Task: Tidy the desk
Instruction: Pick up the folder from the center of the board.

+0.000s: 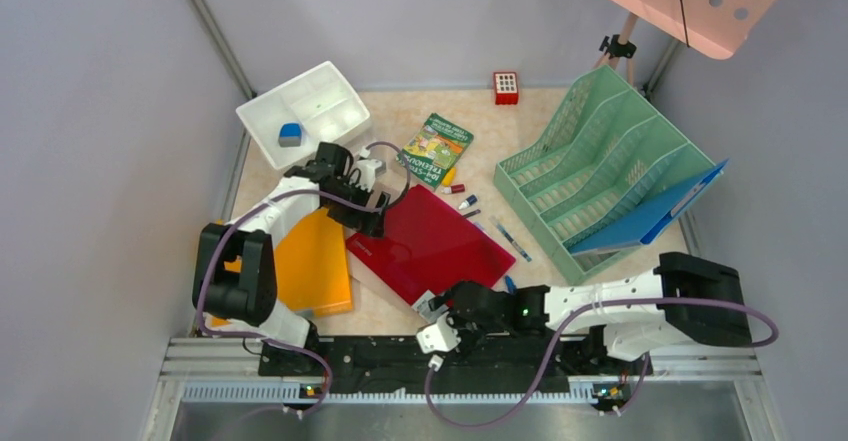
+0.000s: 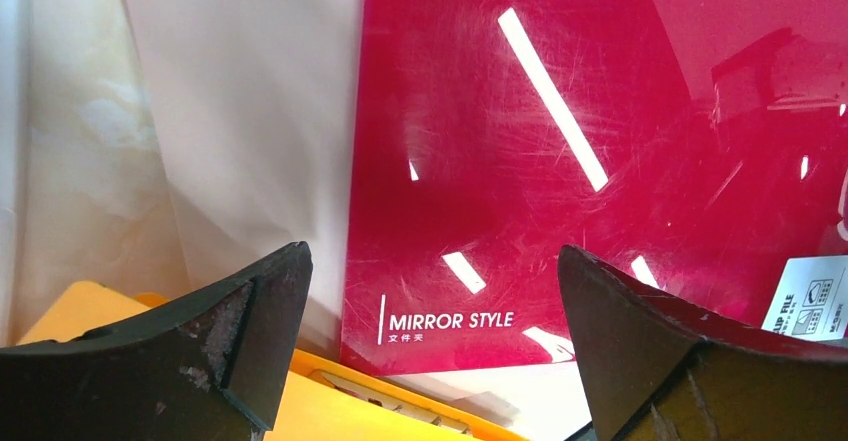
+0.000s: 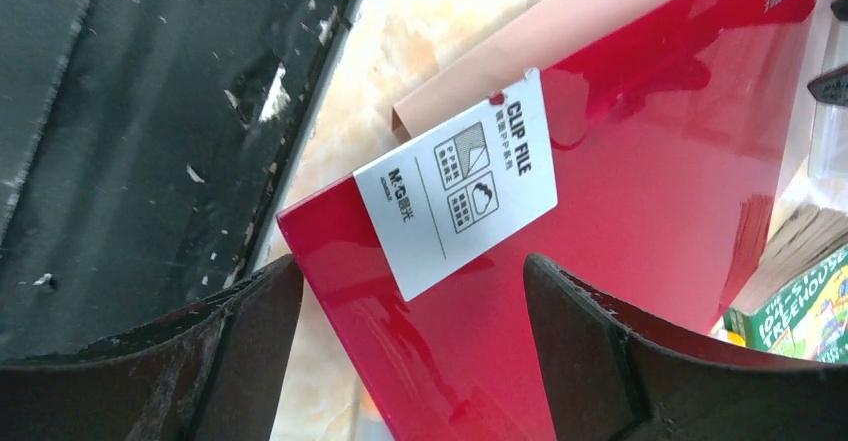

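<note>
Table (image 1: 480, 126) long axis runs left-right. Red folder (image 2: 560, 161) reads "MIRROR STYLE", sticker (image 3: 455, 181) "CLIP FILE". Left claw (image 2: 430, 291), right claw (image 3: 410, 291) open, straddling it.

One camera sits high up, above and behind the two arms (image 1: 610, 296), and looks down on the whole desk (image 1: 480, 126) from far off; the arms start at the bottom of its picture. A second camera rides on the left wrist. It peeks out between its own two dark fingers (image 2: 200, 351), very close to the red folder (image 2: 560, 161). The third rides on the right wrist (just as close) and looks past its fingers (image 3: 640, 361) at another corner of that folder, the one with the white label (image 3: 455, 181). All three views show the folder.
</note>
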Controlling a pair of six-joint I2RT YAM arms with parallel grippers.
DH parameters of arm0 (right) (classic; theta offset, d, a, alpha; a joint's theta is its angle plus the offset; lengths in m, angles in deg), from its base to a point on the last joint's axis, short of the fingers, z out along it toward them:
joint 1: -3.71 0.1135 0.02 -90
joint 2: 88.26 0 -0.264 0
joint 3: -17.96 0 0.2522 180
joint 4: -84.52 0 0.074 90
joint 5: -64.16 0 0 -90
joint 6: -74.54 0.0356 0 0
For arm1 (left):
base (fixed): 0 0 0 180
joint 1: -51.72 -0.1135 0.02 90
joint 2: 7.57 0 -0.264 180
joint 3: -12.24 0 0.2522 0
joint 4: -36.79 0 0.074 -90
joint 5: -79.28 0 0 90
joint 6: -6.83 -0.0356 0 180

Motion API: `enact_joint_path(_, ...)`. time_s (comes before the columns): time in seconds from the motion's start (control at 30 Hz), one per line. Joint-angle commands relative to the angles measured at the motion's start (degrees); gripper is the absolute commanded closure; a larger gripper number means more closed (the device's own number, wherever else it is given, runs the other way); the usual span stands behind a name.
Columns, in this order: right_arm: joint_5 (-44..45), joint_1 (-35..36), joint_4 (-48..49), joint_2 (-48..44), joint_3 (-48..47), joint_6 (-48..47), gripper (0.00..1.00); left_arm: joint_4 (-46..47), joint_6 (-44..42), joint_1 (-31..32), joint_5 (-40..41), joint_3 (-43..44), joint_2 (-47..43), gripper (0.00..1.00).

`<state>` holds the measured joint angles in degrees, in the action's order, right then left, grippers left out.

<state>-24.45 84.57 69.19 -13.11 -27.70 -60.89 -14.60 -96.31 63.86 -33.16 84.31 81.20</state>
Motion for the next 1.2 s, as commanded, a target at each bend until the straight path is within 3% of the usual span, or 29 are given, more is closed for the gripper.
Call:
enact_joint_path(0.0,4.75,0.83,7.75,2.21,1.57,-1.43,0.21,2.06,0.73,0.42,-1.24,-1.9,-0.27,0.02)
enact_joint_path(0.73,15.44,-0.99,11.55,-7.71,1.98,-5.99,0.56,2.47,-1.53,2.55,-4.26,-5.39,-0.4,0.01)
enact_joint_path(1.17,21.02,-3.6,21.64,-11.96,4.32,-13.55,0.68,-1.19,-3.73,3.5,-9.78,-4.25,-0.62,0.02)
